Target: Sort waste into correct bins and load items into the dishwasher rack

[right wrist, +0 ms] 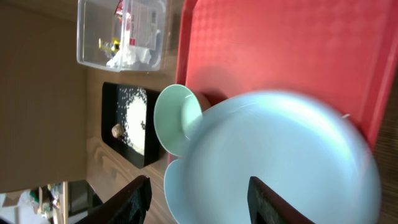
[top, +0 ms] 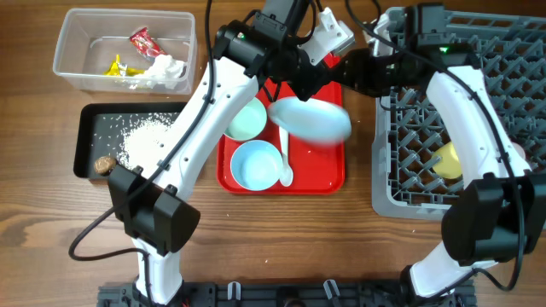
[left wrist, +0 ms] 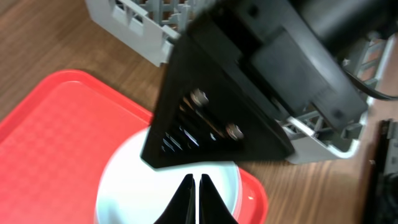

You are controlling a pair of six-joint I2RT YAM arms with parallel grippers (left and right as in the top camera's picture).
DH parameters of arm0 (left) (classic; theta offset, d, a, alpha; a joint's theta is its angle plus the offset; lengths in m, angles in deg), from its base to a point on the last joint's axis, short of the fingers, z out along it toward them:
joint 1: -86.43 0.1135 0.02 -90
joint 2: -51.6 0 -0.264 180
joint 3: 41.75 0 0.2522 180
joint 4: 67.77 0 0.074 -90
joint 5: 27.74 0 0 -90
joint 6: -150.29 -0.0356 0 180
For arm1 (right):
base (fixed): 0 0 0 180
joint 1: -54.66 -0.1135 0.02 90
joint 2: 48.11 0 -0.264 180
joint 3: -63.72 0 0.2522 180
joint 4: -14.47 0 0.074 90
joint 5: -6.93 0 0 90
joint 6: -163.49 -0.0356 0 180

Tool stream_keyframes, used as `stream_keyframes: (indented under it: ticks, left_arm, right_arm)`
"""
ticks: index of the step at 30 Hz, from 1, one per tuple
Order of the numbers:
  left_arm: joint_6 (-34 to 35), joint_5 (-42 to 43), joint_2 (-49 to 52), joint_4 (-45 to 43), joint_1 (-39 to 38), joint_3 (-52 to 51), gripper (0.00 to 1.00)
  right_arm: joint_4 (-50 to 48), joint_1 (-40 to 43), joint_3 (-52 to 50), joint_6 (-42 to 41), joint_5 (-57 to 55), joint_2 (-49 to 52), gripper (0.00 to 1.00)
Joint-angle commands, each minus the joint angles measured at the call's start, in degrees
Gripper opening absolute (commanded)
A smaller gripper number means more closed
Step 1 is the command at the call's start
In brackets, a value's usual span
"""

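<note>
The light blue plate (top: 311, 119) is blurred and tilted over the red serving tray (top: 328, 175). It also shows in the left wrist view (left wrist: 137, 180) and the right wrist view (right wrist: 280, 155). My left gripper (top: 290, 85) is shut, its tips (left wrist: 196, 186) over the plate's face. My right gripper (top: 328, 81) is open (right wrist: 202, 193), just above the plate and close in front of the left one. A mint bowl (top: 246, 119), a pale blue bowl (top: 256, 165) and the white spoon (top: 284, 158) are on the red tray. The yellow cup (top: 448, 160) sits in the grey rack (top: 503, 85).
The clear tub (top: 77, 60) at the back left holds a red wrapper (top: 143, 40), a yellow wrapper (top: 115, 66) and a white tissue (top: 171, 68). The black tray (top: 90, 128) holds rice grains (top: 145, 136) and a brown lump (top: 104, 165).
</note>
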State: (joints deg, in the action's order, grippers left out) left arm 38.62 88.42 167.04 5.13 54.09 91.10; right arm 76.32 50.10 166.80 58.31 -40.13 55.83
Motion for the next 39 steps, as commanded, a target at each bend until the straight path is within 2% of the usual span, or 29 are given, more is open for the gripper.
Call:
stream_keyframes:
  ticks: [1,5,8,9,12,15,17,19,20,21,24,25,33,35,39]
  left_arm:
    - [-2.16,-5.55,0.94,-1.05,-0.46,-0.26,0.04]
    - [-1.38,-7.82,0.96,-1.2,-0.2,-0.26,0.04]
    - [3.93,-7.87,0.94,-2.21,1.4,-0.24,0.04]
    - [6.56,-7.85,0.92,-2.69,2.32,-0.24,0.08]
    - [15.06,-7.87,0.63,-3.21,5.9,-0.24,0.39]
    - [21.16,-10.58,0.61,-2.08,10.32,-0.24,0.52]
    - [22.16,-13.05,0.61,-0.74,12.41,-0.24,0.62]
    - [22.18,-16.92,0.61,1.38,14.49,-0.26,0.83]
    - [22.18,-18.34,0.61,2.08,15.1,-0.26,0.88]
    - [22.18,-20.7,0.61,3.13,16.22,-0.26,1.0]
    - [22.18,-21.33,0.61,3.28,17.9,-0.26,1.0]
    - [22.18,-21.33,0.61,3.28,18.36,-0.26,1.0]
    - [22.16,-21.31,0.61,3.34,18.73,-0.26,1.0]
    - [22.16,-21.31,0.61,3.34,18.73,-0.26,1.0]
    - [22.16,-21.31,0.61,3.32,18.73,-0.26,1.0]
  right_arm:
    - [-0.11,-0.37,-0.2,0.15,-0.63,1.42,0.52]
    - [0.85,-0.35,-0.2,0.28,-3.39,2.1,0.52]
    - [2.51,-0.39,-0.2,0.63,-11.72,2.1,0.56]
    - [3.17,-0.66,-0.2,1.38,-14.38,2.1,0.57]
    - [6.12,-2.51,-0.2,1.9,-21.33,2.1,0.6]
    - [12.76,-7.56,-0.2,1.33,-28.85,2.1,0.68]
    - [15.34,-10.88,-0.85,-1.44,-33.09,2.1,0.7]
    - [15.85,-14.43,-4.15,-4.72,-35.1,2.1,0.71]
    - [15.08,-15.39,-6.08,-6.01,-35.04,2.1,0.71]
    - [12.48,-17.11,-10.69,-8.5,-35.04,2.1,0.71]
    - [7.98,-18.56,-16.81,-13.66,-34.77,2.08,0.66]
    - [7.06,-18.69,-18.12,-14.93,-34.4,2.08,0.62]
    - [-5.55,-18.73,-26.58,-17.0,-34.67,2.08,0.49]
    - [-6.05,-18.73,-26.77,-17.22,-35.36,2.08,0.4]
    - [-7.13,-18.73,-26.77,-17.88,-36.85,2.08,0.27]
